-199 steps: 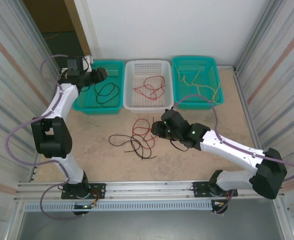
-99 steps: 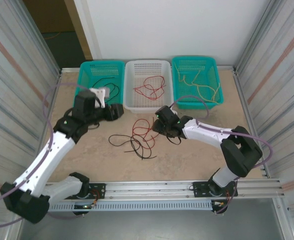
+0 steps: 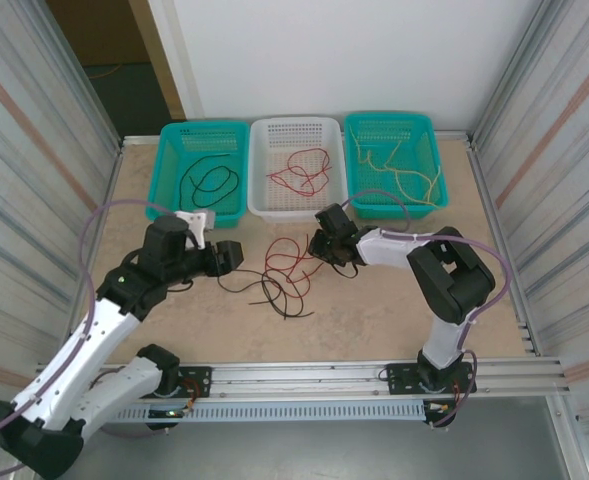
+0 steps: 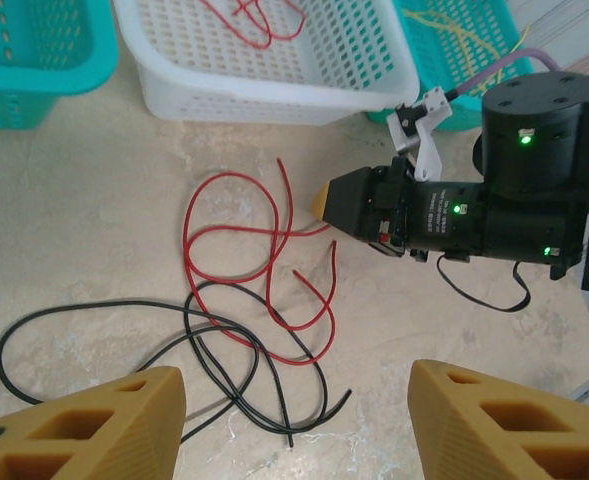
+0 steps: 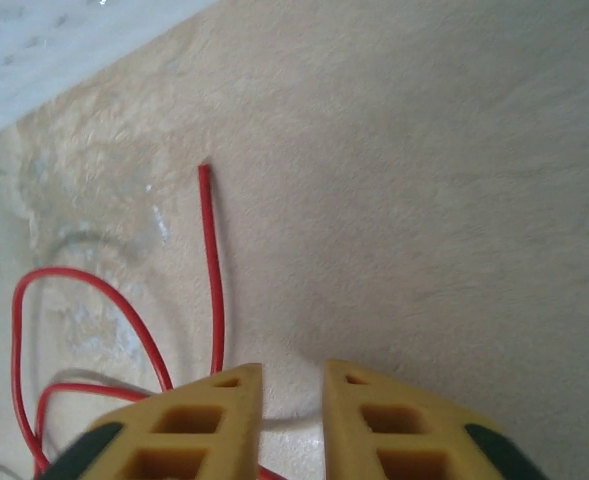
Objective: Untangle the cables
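Right end effector (image 5: 292,375): fingers drawn close, a narrow slit between them, low over the surface (image 3: 354,300) just in front of the white basket (image 3: 296,213), at its right corner.
Grip, right: red cable (image 5: 214,270) runs from its free end down to the left fingertip and passes under it; cannot tell whether it is pinched.
Left end effector (image 4: 294,385): fingers spread wide, nothing between them, hovering in front of the white basket and off to its left.
Below left end effector: black cable (image 4: 84,308), lying flat on the surface.
Loose cables: red and black, looped across each other in one tangle on the surface, directly in front of the white basket and between the two end effectors.
White basket contents: more red cables (image 3: 299,175).
Teal basket left of white basket (image 3: 199,212): touching its side; holds a coiled black cable (image 3: 212,182).
Teal basket right of white basket (image 3: 394,208): touching its side; holds yellow cables (image 3: 404,170).
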Controlling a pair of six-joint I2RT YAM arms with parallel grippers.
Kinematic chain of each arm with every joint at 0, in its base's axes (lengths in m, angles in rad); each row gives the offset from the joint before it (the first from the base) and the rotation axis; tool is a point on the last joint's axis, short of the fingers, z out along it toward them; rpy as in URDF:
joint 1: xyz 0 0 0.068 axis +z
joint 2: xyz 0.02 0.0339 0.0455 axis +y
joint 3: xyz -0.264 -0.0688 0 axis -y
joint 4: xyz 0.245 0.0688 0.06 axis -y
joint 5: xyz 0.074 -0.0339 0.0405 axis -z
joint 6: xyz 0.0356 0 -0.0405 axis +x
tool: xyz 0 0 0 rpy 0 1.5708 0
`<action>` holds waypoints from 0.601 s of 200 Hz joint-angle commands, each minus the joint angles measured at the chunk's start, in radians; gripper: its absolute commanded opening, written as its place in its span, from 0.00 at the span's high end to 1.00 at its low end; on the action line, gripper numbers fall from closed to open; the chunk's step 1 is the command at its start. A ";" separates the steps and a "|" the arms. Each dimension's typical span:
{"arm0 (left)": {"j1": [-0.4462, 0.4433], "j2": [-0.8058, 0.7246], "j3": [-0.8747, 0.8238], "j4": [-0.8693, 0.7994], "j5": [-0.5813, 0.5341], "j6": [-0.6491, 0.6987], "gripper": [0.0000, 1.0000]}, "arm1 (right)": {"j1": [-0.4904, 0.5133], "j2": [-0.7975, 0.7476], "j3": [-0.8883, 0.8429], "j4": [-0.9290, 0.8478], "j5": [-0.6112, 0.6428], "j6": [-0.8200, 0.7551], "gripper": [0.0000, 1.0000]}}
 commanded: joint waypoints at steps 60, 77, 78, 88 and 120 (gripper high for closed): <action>-0.067 0.020 0.034 0.014 -0.024 0.018 0.37 | 0.165 -0.242 0.061 -0.183 0.213 -0.152 1.00; -0.068 0.022 0.037 0.024 -0.023 0.033 0.36 | 0.233 -0.334 0.109 -0.287 0.304 -0.193 1.00; -0.068 0.022 0.038 0.024 -0.023 0.034 0.36 | 0.236 -0.340 0.111 -0.292 0.308 -0.196 1.00; -0.069 0.022 0.051 0.024 -0.029 0.052 0.35 | 0.264 -0.394 0.151 -0.349 0.343 -0.220 1.00; -0.070 0.009 0.112 0.056 0.014 0.138 0.28 | 0.347 -0.514 0.331 -0.484 0.394 -0.366 1.00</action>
